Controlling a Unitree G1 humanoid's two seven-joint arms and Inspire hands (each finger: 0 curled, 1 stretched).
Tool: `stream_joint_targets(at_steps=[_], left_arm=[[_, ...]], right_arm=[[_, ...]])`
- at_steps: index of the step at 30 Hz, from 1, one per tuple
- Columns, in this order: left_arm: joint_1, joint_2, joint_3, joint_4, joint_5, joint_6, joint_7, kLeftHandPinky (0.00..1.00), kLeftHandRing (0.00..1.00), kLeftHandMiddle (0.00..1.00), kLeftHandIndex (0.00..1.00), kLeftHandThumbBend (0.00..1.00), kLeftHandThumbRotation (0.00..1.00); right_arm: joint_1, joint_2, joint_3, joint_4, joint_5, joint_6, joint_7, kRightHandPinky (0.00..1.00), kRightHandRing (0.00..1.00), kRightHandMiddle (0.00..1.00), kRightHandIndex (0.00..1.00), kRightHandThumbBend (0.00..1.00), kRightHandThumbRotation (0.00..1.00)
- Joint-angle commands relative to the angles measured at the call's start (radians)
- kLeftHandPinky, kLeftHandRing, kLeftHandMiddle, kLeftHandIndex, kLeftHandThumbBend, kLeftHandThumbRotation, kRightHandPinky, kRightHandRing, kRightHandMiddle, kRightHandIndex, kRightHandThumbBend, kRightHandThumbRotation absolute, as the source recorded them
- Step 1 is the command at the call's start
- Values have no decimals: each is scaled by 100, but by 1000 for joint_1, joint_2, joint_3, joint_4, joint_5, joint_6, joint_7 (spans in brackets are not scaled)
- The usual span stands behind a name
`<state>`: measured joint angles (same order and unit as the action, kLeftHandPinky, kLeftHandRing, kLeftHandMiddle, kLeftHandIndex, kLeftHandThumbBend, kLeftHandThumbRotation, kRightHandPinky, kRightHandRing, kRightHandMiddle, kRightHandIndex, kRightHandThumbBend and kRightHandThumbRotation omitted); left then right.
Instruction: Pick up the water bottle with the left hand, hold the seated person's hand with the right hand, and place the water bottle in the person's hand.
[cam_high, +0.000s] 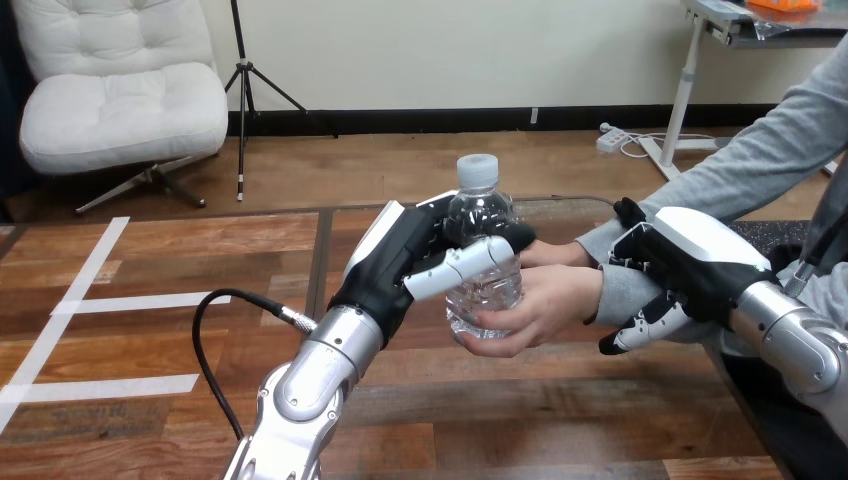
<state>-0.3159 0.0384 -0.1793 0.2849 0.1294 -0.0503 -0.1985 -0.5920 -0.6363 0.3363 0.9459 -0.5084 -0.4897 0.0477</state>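
Note:
A clear water bottle (480, 215) with a pale cap stands upright above the table's middle. My left hand (415, 260) is opening around it, thumb across the front and fingers round the far side. The person's hand (535, 305) comes in from the right and cups the bottle's base and lower side, fingers curled under it. My right hand (680, 270) grips the person's wrist (615, 290) in its grey sleeve, fingers curled round it from above and below.
The wooden table (180, 300) spreads out to the left, with white tape strips (110, 385) near its left edge. A black cable (215, 320) loops beside my left forearm. The person's other arm (740, 165) reaches in from the upper right.

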Motion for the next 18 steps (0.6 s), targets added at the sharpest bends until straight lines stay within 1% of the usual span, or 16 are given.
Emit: stream_joint_targets(at_steps=[1,6,9,13,18], left_arm=[[-48,7,6,-12,4,-48,10,89,94,95,93,100,87],[-33,15,12,-28,8,-77,21,93,96,97,95,100,94],[-20,26,18,-53,-3,-75,7,94,97,97,96,100,96],[-8,40,32,-75,-26,-88,-10,97,99,98,97,100,99],[-1,46,47,-80,-47,-106,-10,99,100,98,96,100,100]], right_arm=[[-33,0,-38,-46,28,-14,2,28,31,36,36,84,0],[-31,-1,-38,-48,27,-15,2,27,30,35,36,84,0],[-31,1,-39,-43,29,-17,2,27,30,35,36,84,0],[-30,1,-41,-40,30,-23,2,27,30,35,36,84,0],[-28,1,-46,-41,35,-27,8,26,29,34,35,83,0]])
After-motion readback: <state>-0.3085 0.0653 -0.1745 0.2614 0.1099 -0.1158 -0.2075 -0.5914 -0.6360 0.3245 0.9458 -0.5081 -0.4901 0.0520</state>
